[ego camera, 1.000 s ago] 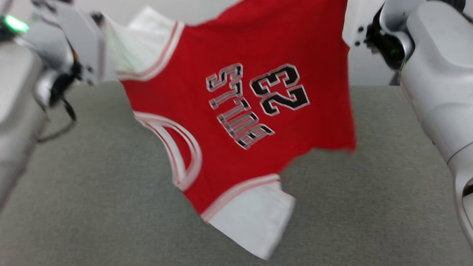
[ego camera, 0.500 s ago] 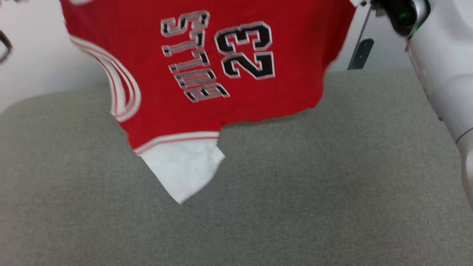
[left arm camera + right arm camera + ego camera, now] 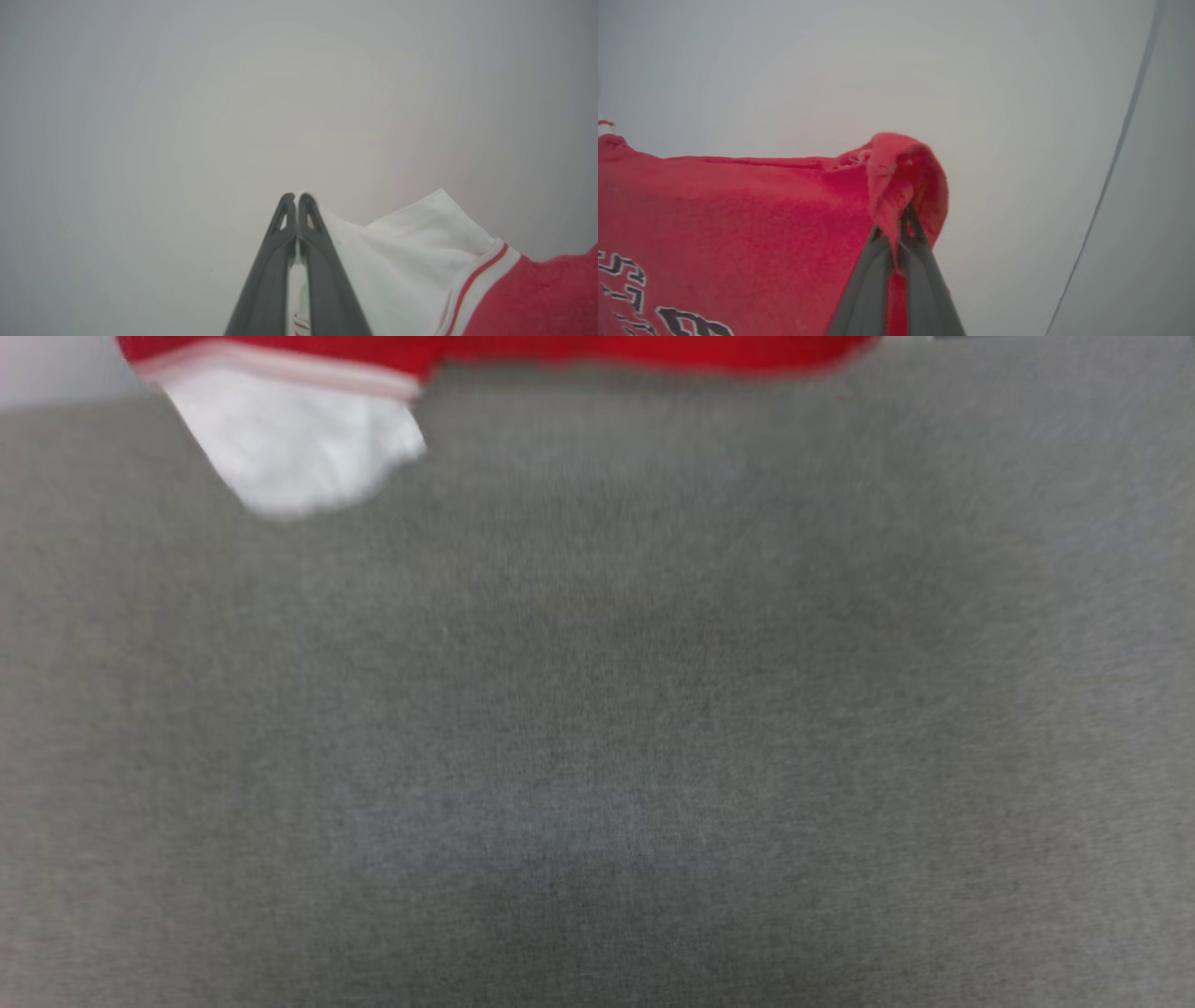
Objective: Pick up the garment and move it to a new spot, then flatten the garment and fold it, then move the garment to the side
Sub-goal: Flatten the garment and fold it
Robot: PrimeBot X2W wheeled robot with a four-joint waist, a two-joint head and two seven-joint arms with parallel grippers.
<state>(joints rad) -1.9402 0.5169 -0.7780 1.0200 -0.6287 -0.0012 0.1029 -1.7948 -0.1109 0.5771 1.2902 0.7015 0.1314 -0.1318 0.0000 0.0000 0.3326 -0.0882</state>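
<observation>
The grey fabric-covered surface [image 3: 597,728] takes up the head view from 9 o'clock round through 6 to 3 o'clock, all of it blurred. A plain pale wall [image 3: 177,93] backs both wrist views. The garment [image 3: 597,347] is up in the air, stretched between the two arms. In the head view its red lower edge runs along the top from about 11 o'clock to 1 o'clock. One white sleeve [image 3: 299,448] hangs down from it at 11 o'clock, and the blur hides whether its tip reaches the surface. In the right wrist view the red body of the garment spreads from 9 o'clock down to 6 o'clock. Its black, white-edged lettering [image 3: 626,289] sits at 7 o'clock. The right gripper [image 3: 901,212] rises from 6 o'clock with its fingers pressed together on a corner of the red hem, which bunches and curls over the tips near the centre. The left gripper [image 3: 297,198] also rises from 6 o'clock, clamped tight on the edge of the other white sleeve, with a sliver of white cloth between its fingers. That sleeve fans out toward 4 o'clock, where the striped trim [image 3: 481,275] meets red cloth. A thin dark line [image 3: 1111,163] crosses the wall from 1 o'clock to 5 o'clock in the right wrist view.
</observation>
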